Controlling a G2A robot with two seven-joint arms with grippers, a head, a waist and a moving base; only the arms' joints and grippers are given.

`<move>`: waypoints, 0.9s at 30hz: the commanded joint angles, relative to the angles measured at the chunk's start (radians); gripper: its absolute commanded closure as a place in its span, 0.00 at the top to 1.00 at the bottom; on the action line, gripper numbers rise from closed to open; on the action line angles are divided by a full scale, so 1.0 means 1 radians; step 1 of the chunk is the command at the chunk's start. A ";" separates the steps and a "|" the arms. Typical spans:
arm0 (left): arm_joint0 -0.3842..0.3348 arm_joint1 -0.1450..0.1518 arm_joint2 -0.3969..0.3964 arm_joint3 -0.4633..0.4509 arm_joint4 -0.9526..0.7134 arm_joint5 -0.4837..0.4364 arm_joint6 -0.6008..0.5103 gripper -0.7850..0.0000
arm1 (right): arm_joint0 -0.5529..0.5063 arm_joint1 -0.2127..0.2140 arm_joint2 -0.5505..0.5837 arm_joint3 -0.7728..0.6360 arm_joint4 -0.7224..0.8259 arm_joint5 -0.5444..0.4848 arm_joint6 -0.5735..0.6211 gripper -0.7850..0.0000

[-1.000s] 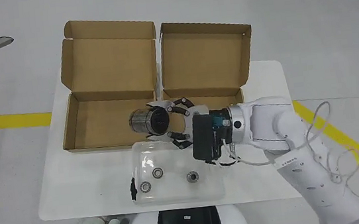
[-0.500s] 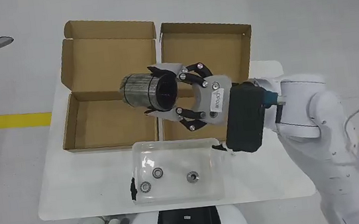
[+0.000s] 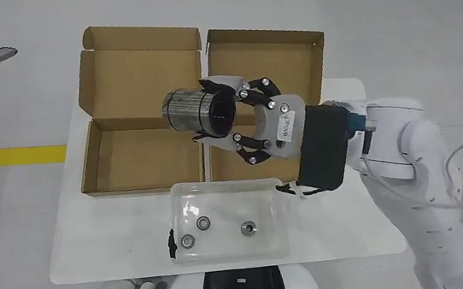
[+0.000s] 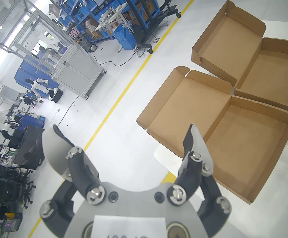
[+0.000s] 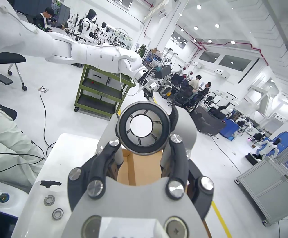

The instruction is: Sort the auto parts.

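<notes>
Top view: right gripper (image 3: 221,113) pinching a metal sleeve (image 3: 189,113) by one end, raised well above the table (image 3: 104,236). Roughly over the line where the left cardboard box (image 3: 130,160) and the right cardboard box (image 3: 266,67) meet along the back edge; which box lies directly beneath, hard to tell from this height.

Right wrist view: straight down the sleeve's bore, fingers (image 5: 182,130) pressed against its round flanks.

Left gripper (image 4: 123,139) spread wide, gripping nothing, hanging out beyond the table's left edge.

Near the front edge, a clear tray (image 3: 221,202) with three small bearings (image 3: 203,223) lying in it.

Likely trouble from here:
- Smooth round steel held at one end only, so prone to sag or slide out under its own weight.
- If let go over the dividing walls, could strike cardboard and roll into the wrong box.
- If let go from this height, could dent the box floor or bounce out.
</notes>
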 commanded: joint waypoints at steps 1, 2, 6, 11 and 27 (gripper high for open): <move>0.000 0.000 0.000 0.000 0.000 0.000 0.000 1.00 | -0.018 0.002 0.000 0.007 -0.014 -0.002 -0.011 0.00; 0.000 0.000 0.000 0.000 0.000 0.000 0.000 1.00 | -0.028 0.003 0.000 0.010 -0.024 -0.005 -0.016 0.00; 0.000 0.000 0.000 0.000 0.000 0.000 0.000 1.00 | -0.066 0.006 -0.003 0.027 -0.059 -0.011 -0.029 0.00; 0.000 0.000 0.000 0.000 0.000 0.000 0.000 1.00 | -0.119 0.013 -0.009 0.045 -0.110 -0.007 -0.017 0.00; 0.000 0.000 0.000 0.000 0.000 0.000 0.000 1.00 | -0.212 0.028 -0.043 0.134 -0.198 0.050 0.178 0.00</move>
